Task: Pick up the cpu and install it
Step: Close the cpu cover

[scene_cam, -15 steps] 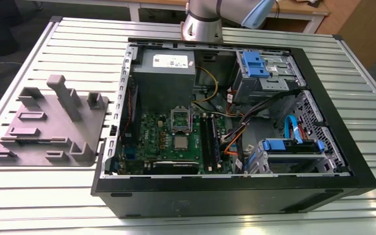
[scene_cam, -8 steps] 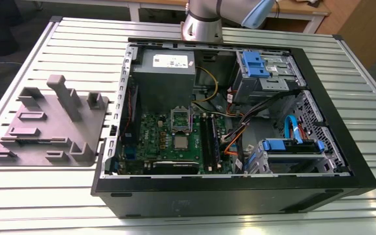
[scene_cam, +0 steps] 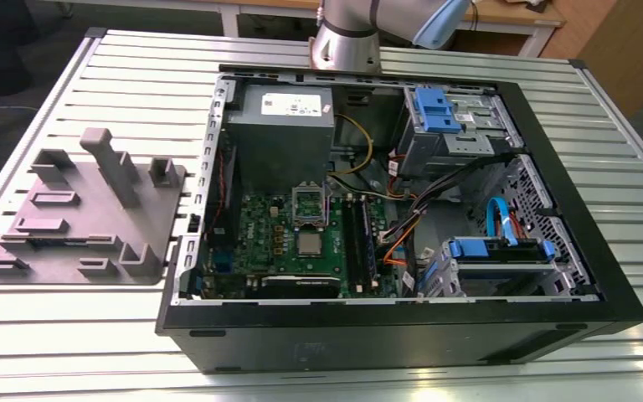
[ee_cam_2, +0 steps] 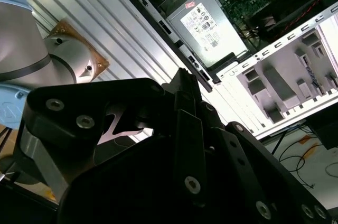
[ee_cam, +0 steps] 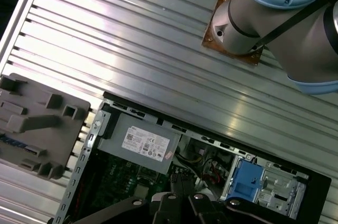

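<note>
cpu (scene_cam: 311, 244) probably already seated in socket, at 6 o'clock from upright socket frame (scene_cam: 308, 203); frame not yet closed. Gripper (ee_cam: 179, 183) well above case (scene_cam: 411, 339); it is shut and empty.

No legible txt; white spec label (ee_cam: 147, 144) on grey PSU (scene_cam: 280, 138), print unreadable

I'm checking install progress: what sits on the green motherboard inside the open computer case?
A small silvery square cpu lies flat on the motherboard, next to the raised metal socket frame. The cpu covers whatever is under it, so its seating cannot be judged.
</note>
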`<state>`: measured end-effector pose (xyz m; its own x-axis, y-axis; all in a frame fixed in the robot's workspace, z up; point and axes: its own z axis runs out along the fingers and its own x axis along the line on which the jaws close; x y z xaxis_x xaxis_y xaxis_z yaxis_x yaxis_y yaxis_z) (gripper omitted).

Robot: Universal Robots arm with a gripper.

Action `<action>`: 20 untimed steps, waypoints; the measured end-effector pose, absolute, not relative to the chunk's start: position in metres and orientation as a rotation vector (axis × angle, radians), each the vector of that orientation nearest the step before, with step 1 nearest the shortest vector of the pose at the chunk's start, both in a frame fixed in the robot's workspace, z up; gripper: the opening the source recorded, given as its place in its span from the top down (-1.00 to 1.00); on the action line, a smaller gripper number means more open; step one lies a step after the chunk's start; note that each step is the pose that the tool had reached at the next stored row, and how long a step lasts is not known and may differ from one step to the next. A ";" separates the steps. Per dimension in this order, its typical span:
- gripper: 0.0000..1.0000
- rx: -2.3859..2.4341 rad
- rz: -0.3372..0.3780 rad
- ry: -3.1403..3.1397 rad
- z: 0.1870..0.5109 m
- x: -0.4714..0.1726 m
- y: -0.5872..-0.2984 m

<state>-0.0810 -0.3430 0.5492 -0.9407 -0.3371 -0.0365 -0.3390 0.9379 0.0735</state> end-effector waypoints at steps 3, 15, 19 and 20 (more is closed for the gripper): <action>0.79 -0.536 0.122 3.070 0.549 -0.081 -0.343; 0.79 -0.535 0.122 3.069 0.542 -0.081 -0.343; 0.79 -0.535 0.122 3.069 0.542 -0.081 -0.343; 0.79 -0.535 0.122 3.069 0.542 -0.081 -0.343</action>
